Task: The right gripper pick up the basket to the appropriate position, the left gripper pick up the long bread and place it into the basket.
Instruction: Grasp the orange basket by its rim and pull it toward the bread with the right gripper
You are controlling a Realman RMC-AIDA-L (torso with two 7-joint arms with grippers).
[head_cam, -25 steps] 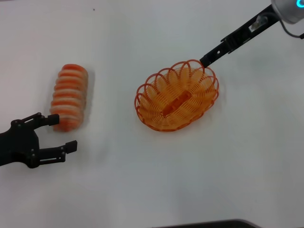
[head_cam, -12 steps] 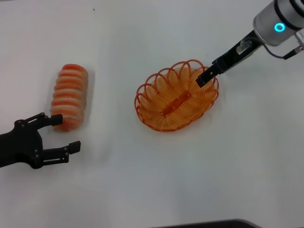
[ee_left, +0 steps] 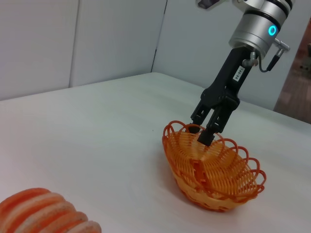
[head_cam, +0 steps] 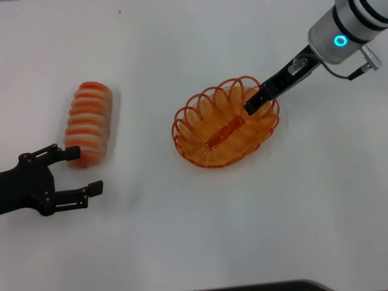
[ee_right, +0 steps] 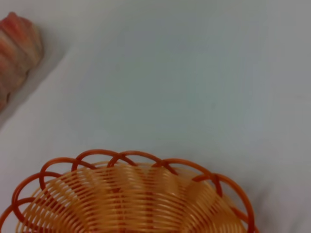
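Note:
The orange wire basket (head_cam: 212, 130) sits on the white table, right of centre; it also shows in the left wrist view (ee_left: 228, 177) and the right wrist view (ee_right: 131, 199). My right gripper (head_cam: 251, 104) reaches down at the basket's far right end. In the left wrist view the right gripper (ee_left: 201, 133) is open, one finger inside the scalloped rim and one outside. The striped long bread (head_cam: 89, 121) lies at the left, also seen in the left wrist view (ee_left: 43, 213) and the right wrist view (ee_right: 14, 48). My left gripper (head_cam: 83, 170) is open and empty, just in front of the bread's near end.
The white table (head_cam: 182, 230) carries only the bread and the basket. A dark edge (head_cam: 260, 286) shows at the table's front. Pale wall panels (ee_left: 73, 43) stand beyond the table's far side.
My right arm has swung in and down, bringing its gripper from outside the basket's far right end to straddle the rim. My left gripper has crept slightly right. Basket and bread have not moved.

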